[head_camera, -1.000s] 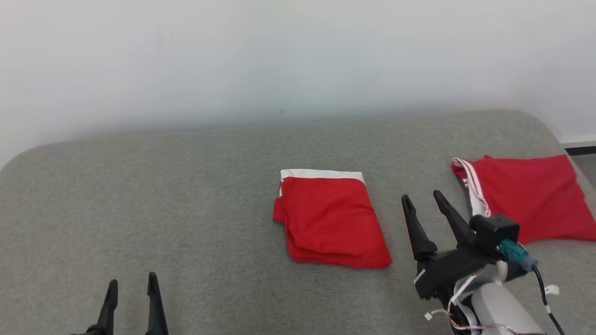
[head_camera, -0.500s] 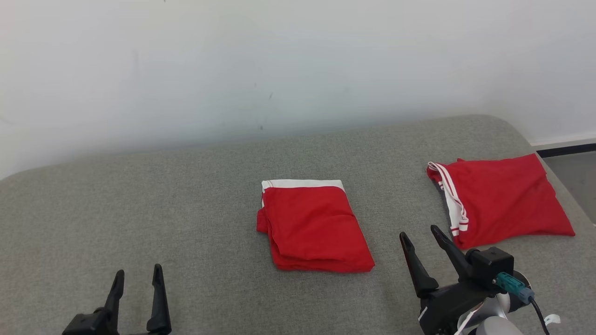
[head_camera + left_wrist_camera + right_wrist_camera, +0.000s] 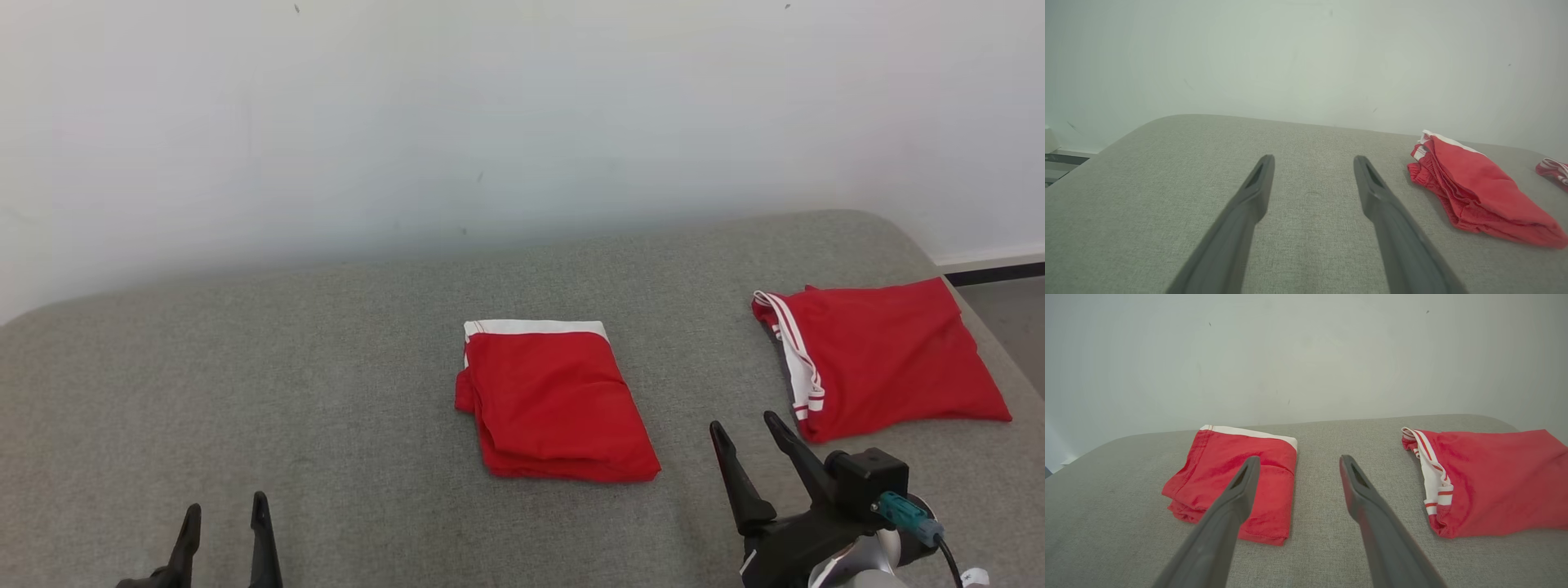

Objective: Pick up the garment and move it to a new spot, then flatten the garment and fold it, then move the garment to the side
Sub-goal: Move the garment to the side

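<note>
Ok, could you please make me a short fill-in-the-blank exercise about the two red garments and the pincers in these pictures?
1. The folded red garment lies on the grey padded surface; its band nearest the wall is ____.
2. The striped red garment lies to the robot's ____ of the folded one.
3. The left pincer and the right pincer are both ____, holding nothing.
Missing words: white; right; open.
</note>
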Robot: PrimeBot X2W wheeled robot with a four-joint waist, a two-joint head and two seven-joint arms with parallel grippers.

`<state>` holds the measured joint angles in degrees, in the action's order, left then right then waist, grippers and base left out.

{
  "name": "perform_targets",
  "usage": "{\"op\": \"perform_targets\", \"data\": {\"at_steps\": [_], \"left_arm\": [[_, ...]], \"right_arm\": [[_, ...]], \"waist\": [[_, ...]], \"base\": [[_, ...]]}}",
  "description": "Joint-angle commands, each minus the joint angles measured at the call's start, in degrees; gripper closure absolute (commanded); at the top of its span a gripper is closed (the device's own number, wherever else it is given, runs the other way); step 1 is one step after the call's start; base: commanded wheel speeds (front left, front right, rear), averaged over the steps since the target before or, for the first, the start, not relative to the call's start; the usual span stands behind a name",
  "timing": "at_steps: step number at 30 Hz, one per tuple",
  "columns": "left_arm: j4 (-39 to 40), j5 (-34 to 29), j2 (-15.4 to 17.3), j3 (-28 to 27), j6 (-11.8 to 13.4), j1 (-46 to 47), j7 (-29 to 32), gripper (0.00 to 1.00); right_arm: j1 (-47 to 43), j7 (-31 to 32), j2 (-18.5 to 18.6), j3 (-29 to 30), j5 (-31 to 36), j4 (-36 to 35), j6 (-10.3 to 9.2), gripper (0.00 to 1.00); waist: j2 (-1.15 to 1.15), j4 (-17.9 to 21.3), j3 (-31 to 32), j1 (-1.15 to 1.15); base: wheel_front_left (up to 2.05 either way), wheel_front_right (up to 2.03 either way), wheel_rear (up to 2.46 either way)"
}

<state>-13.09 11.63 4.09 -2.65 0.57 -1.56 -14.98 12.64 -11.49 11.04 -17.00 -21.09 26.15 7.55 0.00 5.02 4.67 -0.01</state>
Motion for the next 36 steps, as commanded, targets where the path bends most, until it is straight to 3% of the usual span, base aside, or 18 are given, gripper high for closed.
{"op": "perform_targets", "data": {"at_steps": [1,26,32,36], "left_arm": [[0.4,-0.3,-0.1,-0.3,0.2,-0.5,-0.2,0.00],[-1.0,-0.6,-0.7,-2.1,-0.7,-0.3,-0.2,0.00],[-0.8,-0.9,-0.8,-1.5,-0.9,0.0,-0.2,0.00],[-0.1,-1.0,-0.9,-0.9,-1.0,-0.7,-0.2,0.00]], "right_arm": [[-0.9,-0.2,-0.2,0.4,0.0,0.0,-0.16,0.00],[-3.1,0.8,-2.5,5.5,0.9,-1.5,-0.16,0.00],[-1.4,1.8,-1.8,6.8,0.6,-1.7,-0.16,0.00],[1.7,5.7,-1.1,7.0,-0.5,-0.5,-0.16,0.00]], "waist": [[0.00,-0.1,0.0,0.01],[0.00,-1.0,-0.2,0.01],[0.00,-3.1,-1.1,0.01],[0.00,-5.1,-2.1,0.01]], "base": [[0.00,0.00,0.00],[0.00,0.00,0.00],[0.00,0.00,0.00],[0.00,0.00,0.00]]}}
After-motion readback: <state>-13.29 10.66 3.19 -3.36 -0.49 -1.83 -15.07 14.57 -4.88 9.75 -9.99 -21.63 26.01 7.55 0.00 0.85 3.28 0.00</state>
